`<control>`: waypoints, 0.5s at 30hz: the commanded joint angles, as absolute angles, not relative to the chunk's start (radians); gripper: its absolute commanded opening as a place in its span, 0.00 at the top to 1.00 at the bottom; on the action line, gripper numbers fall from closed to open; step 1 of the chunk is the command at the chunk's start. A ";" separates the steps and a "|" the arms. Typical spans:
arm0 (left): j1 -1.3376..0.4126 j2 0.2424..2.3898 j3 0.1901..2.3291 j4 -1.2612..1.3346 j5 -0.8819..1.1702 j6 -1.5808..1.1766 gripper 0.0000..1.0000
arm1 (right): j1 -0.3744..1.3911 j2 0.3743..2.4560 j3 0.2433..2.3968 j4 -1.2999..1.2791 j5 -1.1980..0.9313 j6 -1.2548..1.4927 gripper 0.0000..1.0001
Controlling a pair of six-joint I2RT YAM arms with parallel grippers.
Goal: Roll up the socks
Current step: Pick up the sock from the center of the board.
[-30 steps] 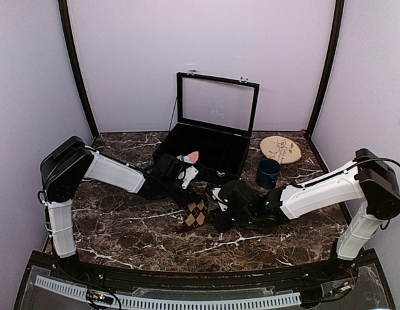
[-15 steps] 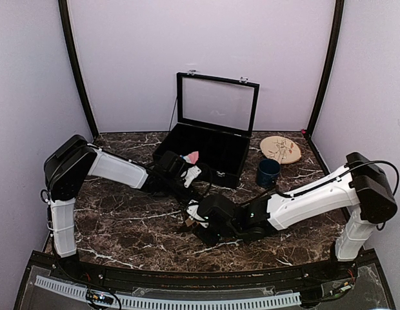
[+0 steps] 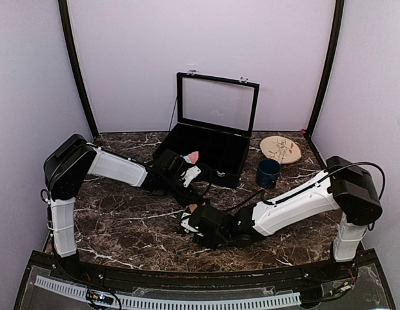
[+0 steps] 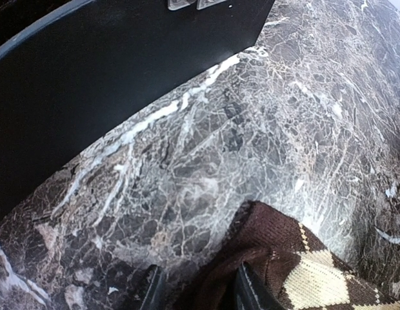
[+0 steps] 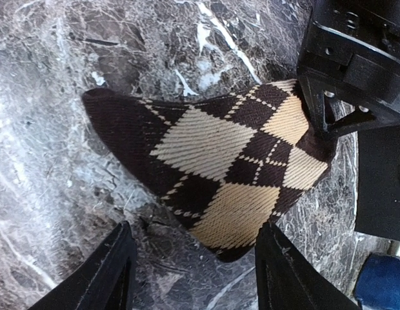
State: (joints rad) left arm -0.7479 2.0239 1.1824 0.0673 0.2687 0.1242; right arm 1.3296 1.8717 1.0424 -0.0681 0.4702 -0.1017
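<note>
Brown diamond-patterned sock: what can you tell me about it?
The brown argyle sock is knitted, dark brown with tan diamonds crossed by thin stitched lines. It lies flat on the marble table, its plain brown end free. The left gripper is part open at the other, bunched end; the open right gripper hangs over it.

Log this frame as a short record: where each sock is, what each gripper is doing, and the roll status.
argyle sock: lying unrolled on the marble table
pink sock: by the front edge of the open black case; exact resting place unclear
left gripper: part open at one end of the argyle sock
right gripper: open, over the argyle sock
roll status: not yet started
</note>
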 commanded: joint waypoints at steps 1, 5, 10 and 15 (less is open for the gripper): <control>-0.747 2.045 1.191 -0.028 0.296 0.133 0.62 | 1.336 1.901 1.076 -0.030 0.526 -0.179 0.41; -0.743 2.049 1.193 -0.033 0.300 0.134 0.62 | 1.335 1.914 1.079 -0.014 0.537 -0.218 0.41; -0.743 2.055 1.194 -0.035 0.310 0.131 0.62 | 1.336 1.937 1.084 -0.001 0.552 -0.245 0.42; -0.742 2.059 1.194 -0.037 0.313 0.130 0.62 | 1.334 1.951 1.082 0.014 0.558 -0.260 0.47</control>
